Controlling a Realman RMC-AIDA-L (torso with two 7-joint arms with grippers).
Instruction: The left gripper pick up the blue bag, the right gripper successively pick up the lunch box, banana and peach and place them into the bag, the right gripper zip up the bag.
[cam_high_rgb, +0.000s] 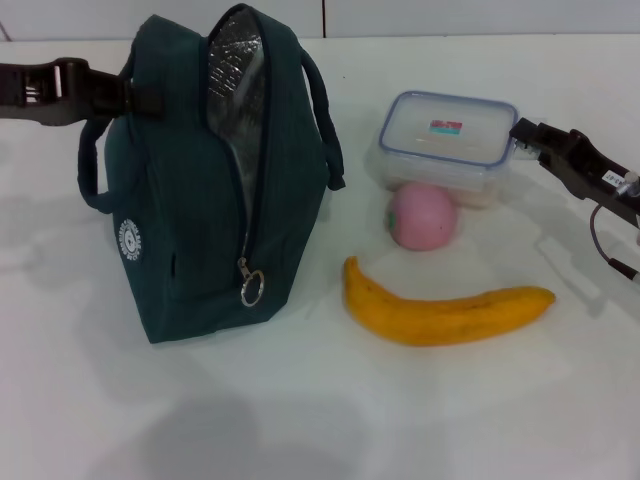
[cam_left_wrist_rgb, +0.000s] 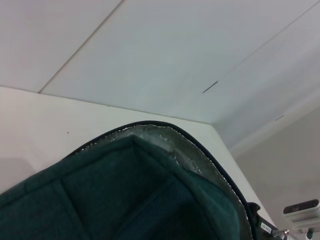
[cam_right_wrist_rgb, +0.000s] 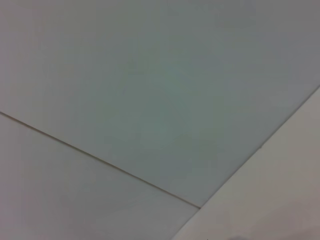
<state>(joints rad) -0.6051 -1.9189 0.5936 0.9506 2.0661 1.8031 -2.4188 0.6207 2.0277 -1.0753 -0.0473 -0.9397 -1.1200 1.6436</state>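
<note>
The blue bag (cam_high_rgb: 205, 200) stands upright at the table's left, its zip open and silver lining (cam_high_rgb: 235, 60) showing. My left gripper (cam_high_rgb: 130, 93) reaches in from the left and is shut on the bag's upper back edge. In the left wrist view the bag (cam_left_wrist_rgb: 125, 200) fills the lower part. The lunch box (cam_high_rgb: 445, 140) sits at the back right, with the pink peach (cam_high_rgb: 423, 215) touching its front. The banana (cam_high_rgb: 445, 312) lies in front of both. My right gripper (cam_high_rgb: 528, 140) is open at the lunch box's right end, holding nothing.
The ring zip pull (cam_high_rgb: 251, 288) hangs at the bag's front corner. A white table (cam_high_rgb: 320, 420) carries everything, and a pale wall (cam_high_rgb: 450, 15) runs behind it. The right wrist view shows only pale flat panels (cam_right_wrist_rgb: 150, 100).
</note>
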